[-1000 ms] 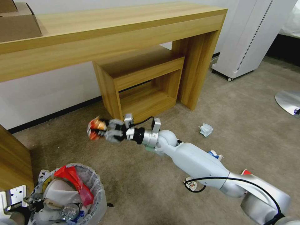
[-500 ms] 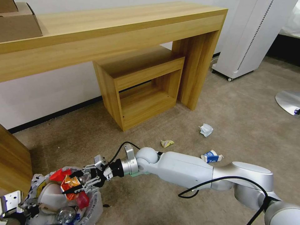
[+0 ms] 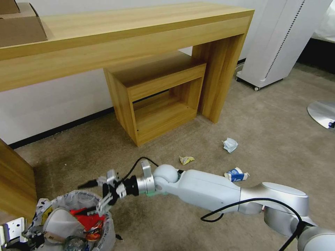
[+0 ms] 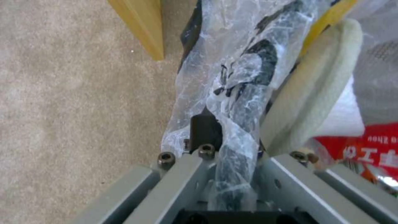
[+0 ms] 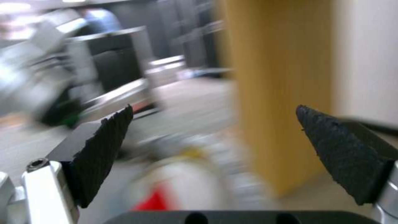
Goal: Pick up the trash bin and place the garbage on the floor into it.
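Right gripper (image 3: 94, 197): fingers spread, empty, above bag-lined round trash bin (image 3: 104, 212); withdraw straight upward. Left gripper (image 4: 232, 174): clenched on bin rim.

A long light-wood surface (image 3: 139, 38) runs from 9 o'clock to 1 o'clock across the head view, against a white wall (image 3: 52, 108) edged with a dark baseboard (image 3: 62, 128). A brown cardboard box (image 3: 19, 24) sits on it at 10 o'clock. Beneath it, near centre, stands an open wooden cube shelf (image 3: 157, 96). A white wheeled unit (image 3: 279, 42) stands at 2 o'clock, a round metal base (image 3: 322, 113) at 3 o'clock, and a wooden panel (image 3: 15, 181) at 8 o'clock.
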Available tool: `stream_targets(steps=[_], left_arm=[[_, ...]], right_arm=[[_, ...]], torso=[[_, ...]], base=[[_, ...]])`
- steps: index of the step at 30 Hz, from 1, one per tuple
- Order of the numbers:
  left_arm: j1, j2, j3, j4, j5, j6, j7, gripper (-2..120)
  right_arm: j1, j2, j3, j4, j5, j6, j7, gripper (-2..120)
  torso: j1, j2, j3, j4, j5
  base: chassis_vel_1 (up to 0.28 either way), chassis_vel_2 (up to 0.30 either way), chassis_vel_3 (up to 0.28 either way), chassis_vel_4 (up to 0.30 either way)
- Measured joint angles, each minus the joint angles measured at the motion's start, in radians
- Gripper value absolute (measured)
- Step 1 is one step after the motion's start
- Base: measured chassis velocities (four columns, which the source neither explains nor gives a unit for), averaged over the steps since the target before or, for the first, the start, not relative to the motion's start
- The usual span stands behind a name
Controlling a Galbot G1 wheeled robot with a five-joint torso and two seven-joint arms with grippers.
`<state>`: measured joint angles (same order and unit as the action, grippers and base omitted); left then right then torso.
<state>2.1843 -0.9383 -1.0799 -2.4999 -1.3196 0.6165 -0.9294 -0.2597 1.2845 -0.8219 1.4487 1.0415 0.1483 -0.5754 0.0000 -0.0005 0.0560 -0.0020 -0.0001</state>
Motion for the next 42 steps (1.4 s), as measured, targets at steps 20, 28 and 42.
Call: stream_targets(steps=[20, 28, 42], left_arm=[[-0.033, 0.009, 0.114, 0.0, 0.105, 0.012, 0.037, 0], [-0.045, 0.01, 0.162, 0.0, 0.169, 0.015, 0.056, 0], [-0.025, -0.085, 0.265, 0.0, 0.377, 0.022, 0.113, 0]], right_arm=[[-0.521, -0.529, 0.801, 0.368, -0.131, -0.433, 0.776, 100], [-0.761, -0.605, 1.069, 0.424, -0.145, -0.541, 0.878, 100], [-1.053, -0.543, 1.252, 0.35, -0.168, -0.605, 0.797, 100]], torso=[[0.0, 0.0, 0.0, -0.0003, 0.0003], [0.0, 0.0, 0.0, 0.0, 0.0], [0.0, 0.0, 0.0, -0.0002, -0.0002]], base=[[0.0, 0.0, 0.0, 0.0], [0.0, 0.0, 0.0, 0.0], [0.0, 0.0, 0.0, 0.0]])
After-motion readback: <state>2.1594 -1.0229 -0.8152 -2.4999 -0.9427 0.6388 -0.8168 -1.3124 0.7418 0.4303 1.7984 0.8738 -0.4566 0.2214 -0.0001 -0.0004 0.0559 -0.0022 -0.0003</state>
